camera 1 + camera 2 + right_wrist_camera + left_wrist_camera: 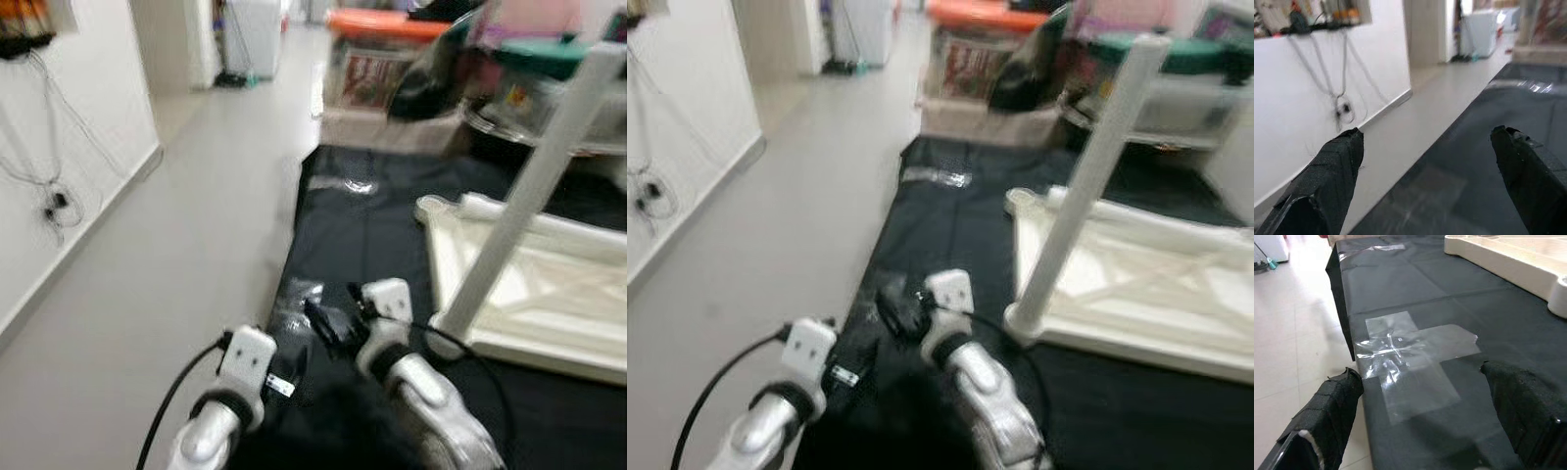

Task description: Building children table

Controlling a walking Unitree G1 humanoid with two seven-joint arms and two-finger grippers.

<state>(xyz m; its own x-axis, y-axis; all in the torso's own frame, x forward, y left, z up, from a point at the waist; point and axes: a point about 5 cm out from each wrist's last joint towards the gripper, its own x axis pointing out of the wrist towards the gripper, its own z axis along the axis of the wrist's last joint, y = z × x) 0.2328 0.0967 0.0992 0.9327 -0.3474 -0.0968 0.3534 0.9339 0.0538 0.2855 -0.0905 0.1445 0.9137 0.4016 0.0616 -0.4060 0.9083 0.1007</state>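
**Table upside down on mat, both grippers empty**

Head views: I saw the white children's table (549, 284) lying upside down on the black mat (362, 235), on the robot's right. One table leg (534, 186) was fitted at the near corner; its long axis ran upward, tilted away to the right, free end at top. Storage bins (392, 59) stood past the mat's far end. Grey floor (196, 225) and white wall (69, 147) were on the left. Both arms were low in front. Left gripper (294, 367) sat over the mat's left edge; right gripper (328, 323) pointed left, well above the mat. Picture was blurred.

Left wrist view: left gripper (1420, 421) had fingers (1334, 406) spread wide, holding nothing, over a cross of clear tape (1410, 357) on the mat. Table rim was at the far corner.

Right wrist view: right gripper (1427, 171) was also spread apart and empty, aimed along the mat edge toward the wall and the cables (1342, 103) hanging there.
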